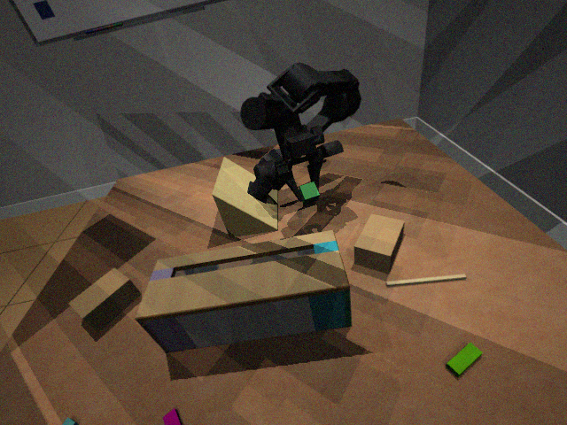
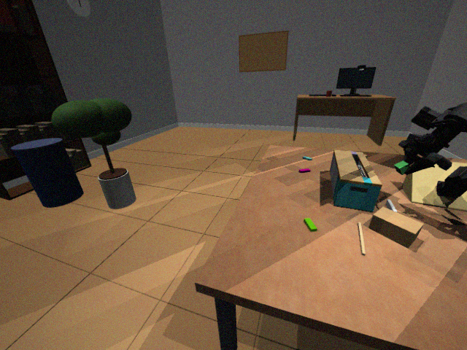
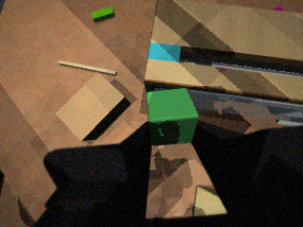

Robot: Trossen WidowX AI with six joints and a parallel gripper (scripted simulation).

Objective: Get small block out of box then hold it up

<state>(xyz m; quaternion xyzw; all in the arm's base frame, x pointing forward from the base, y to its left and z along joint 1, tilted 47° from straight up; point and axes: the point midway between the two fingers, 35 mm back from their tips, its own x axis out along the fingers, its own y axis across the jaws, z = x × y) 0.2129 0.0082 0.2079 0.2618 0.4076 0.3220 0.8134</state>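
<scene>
We've got the pincer (image 1: 306,181) clamped partway shut on the small green block (image 1: 309,189), pinching it by two opposite flat faces, and the block hangs in the air behind the clear-fronted box (image 1: 256,292), out of it and off the bench (image 1: 480,297). From the wrist view the block (image 3: 171,114) looks like a plain hard-edged cube; we'd judge it light and stiff, nothing to crush, though smooth sides could slip if the arm jerks (a centred, square hold across the faces is the safe one). Below sits the box's slotted top with its cyan end (image 1: 326,247) nearest the block. The bench is wood-toned under patchy shadows, strewn with a tan block (image 1: 378,237), a thin stick (image 1: 425,279), a flat green piece (image 1: 463,358) and a pale wedge (image 1: 237,197). Beyond: tiled floor, a potted plant (image 2: 94,120), a desk (image 2: 341,102) with a monitor.
</scene>
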